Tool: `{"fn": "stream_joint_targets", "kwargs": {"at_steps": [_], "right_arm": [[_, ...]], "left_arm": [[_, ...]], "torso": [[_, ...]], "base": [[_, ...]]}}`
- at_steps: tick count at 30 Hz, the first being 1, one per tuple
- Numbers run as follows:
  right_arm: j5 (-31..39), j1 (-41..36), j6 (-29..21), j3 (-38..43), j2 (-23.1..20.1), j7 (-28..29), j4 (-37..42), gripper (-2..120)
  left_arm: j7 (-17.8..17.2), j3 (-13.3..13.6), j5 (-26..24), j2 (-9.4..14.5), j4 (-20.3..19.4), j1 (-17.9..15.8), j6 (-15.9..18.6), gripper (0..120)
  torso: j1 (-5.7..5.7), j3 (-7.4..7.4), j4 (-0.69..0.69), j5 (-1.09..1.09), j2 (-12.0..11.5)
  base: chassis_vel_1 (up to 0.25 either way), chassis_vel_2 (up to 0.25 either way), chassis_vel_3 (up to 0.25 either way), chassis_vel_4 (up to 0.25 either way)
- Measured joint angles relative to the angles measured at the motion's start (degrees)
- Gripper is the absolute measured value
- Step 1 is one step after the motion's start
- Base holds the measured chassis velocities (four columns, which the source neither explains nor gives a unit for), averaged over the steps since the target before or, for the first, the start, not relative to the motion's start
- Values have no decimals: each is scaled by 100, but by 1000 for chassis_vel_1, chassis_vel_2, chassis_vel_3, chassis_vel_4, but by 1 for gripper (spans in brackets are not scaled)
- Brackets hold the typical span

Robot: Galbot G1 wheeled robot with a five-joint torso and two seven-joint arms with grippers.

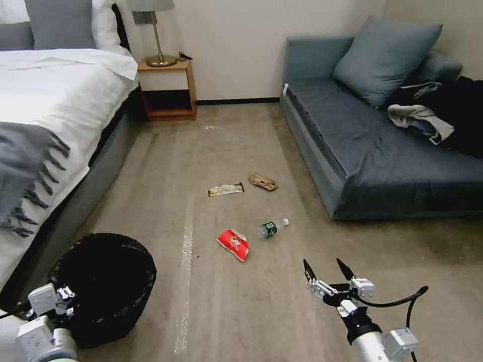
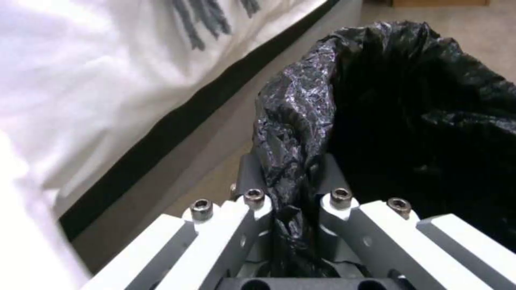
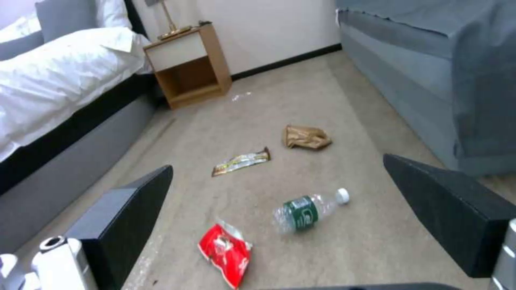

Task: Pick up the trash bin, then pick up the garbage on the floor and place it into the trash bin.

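Black trash bin (image 1: 103, 286) x1, floor garbage x4: bag (image 1: 233, 244), bottle (image 1: 272, 228), wrapper (image 1: 226, 189), wad (image 1: 263, 181).

One trash bin (image 1: 103, 286) stood on the floor; four pieces of garbage lay there: one red snack bag (image 1: 234, 244), one clear bottle (image 1: 272, 228), one gold-and-black wrapper (image 1: 226, 189), one tan paper wad (image 1: 262, 181); perhaps two or three garments (image 1: 420, 118) lay on one sofa (image 1: 362, 151).

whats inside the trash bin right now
Just its glossy black liner shows inside the trash bin; the bottom is too dark to see. The left gripper pinches the rim, and all four litter pieces lie on the floor.
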Motion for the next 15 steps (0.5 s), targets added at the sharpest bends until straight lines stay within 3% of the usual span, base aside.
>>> {"fn": "stream_joint_targets", "kwargs": {"at_steps": [15], "right_arm": [[-104, -73, 3, 2, -2, 6, 36, 100]], "left_arm": [[2, -25, 14, 28, 67, 7, -134, 6]], "torso": [[1, 0, 0, 0, 0]], "base": [[-104, 93, 95, -96]]}}
